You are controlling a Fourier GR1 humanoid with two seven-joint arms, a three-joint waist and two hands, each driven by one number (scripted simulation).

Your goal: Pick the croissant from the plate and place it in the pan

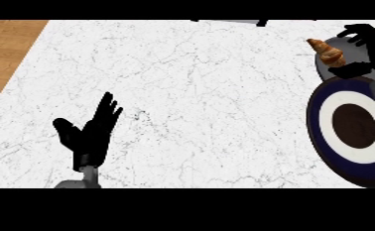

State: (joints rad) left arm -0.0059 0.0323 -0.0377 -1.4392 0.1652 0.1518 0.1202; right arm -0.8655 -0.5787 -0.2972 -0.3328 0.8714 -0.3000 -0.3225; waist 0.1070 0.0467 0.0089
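Right hand (359,51) open beside the golden-brown croissant (327,52) over the grey pan (322,69); long axis diagonal. Left hand (92,131) open above white marble counter (205,91).

White marble counter (198,76); wooden floor strip (18,41) at upper left.

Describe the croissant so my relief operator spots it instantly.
Look to the white marble counter, far right edge. Above the dark blue-and-white plate lies a grey pan; the croissant sits on its left rim by the right hand, the only golden-brown thing there.
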